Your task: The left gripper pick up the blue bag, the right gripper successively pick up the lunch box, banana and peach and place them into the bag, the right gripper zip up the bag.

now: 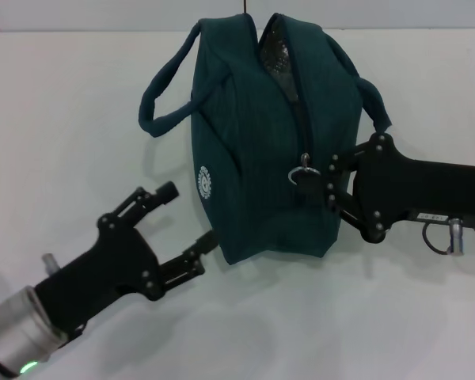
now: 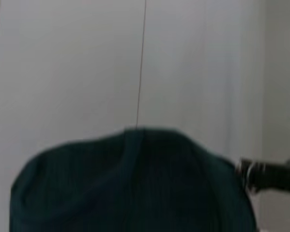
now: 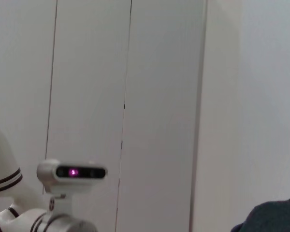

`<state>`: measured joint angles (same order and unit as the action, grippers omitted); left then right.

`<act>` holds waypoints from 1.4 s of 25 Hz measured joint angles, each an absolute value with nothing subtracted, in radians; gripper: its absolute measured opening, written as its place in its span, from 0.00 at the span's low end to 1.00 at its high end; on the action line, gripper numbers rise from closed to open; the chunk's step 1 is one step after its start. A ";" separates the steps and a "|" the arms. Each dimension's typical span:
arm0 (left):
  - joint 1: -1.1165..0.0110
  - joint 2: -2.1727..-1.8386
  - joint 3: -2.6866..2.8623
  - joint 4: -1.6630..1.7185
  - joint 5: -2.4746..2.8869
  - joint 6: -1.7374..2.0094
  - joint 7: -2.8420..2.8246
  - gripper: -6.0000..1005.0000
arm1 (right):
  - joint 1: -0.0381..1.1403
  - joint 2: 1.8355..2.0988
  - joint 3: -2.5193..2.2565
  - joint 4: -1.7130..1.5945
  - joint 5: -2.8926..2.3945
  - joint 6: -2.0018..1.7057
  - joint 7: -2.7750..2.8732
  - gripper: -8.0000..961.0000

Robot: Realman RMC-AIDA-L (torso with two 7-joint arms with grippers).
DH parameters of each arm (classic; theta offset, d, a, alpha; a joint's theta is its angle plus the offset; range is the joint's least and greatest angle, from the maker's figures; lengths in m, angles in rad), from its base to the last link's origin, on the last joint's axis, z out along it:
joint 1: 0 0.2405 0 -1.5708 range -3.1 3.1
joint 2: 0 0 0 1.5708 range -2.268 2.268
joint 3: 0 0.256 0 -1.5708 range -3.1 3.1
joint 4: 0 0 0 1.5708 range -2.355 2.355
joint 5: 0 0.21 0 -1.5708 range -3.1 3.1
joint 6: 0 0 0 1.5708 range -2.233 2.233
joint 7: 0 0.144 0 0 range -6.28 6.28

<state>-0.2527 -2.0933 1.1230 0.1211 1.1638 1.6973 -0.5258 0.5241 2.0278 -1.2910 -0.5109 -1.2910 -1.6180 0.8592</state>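
Note:
The blue bag [image 1: 261, 150] lies on the white table [image 1: 63, 119], its handles spread to either side. Its far part gapes and shows silver lining; the zipper pull [image 1: 304, 171] sits near the near end. My right gripper [image 1: 326, 182] reaches in from the right and is shut on the zipper pull. My left gripper [image 1: 188, 215] is open and empty, just left of the bag's near corner and not touching it. The bag also fills the lower part of the left wrist view [image 2: 130, 183] and shows as a corner in the right wrist view [image 3: 275, 217]. The lunch box, banana and peach are out of view.
The left wrist view shows part of the right gripper [image 2: 270, 176] beside the bag, with a pale panelled wall [image 2: 145, 58] behind. The right wrist view shows my left wrist camera [image 3: 72, 172].

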 joint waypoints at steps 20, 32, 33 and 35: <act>-0.410 -2.101 1.157 0.043 1.169 1.602 -0.589 0.80 | 0.517 2.028 -1.322 -0.502 -1.251 -1.618 0.859 0.02; -0.450 -2.107 1.155 0.039 1.159 1.512 -0.543 0.34 | 0.518 2.028 -1.322 -0.429 -1.237 -1.626 0.889 0.02; -0.451 -2.108 1.155 0.038 1.159 1.510 -0.529 0.30 | 0.519 2.027 -1.322 -0.422 -1.232 -1.628 0.902 0.02; -0.454 -2.108 1.159 0.037 1.159 1.508 -0.492 0.23 | 0.519 2.023 -1.319 -0.414 -1.222 -1.632 0.970 0.02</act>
<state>-0.4538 -2.1081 1.1585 0.0371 1.1588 1.5084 -0.4917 0.5188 2.0233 -1.3189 -0.4144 -1.2221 -1.6319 0.9705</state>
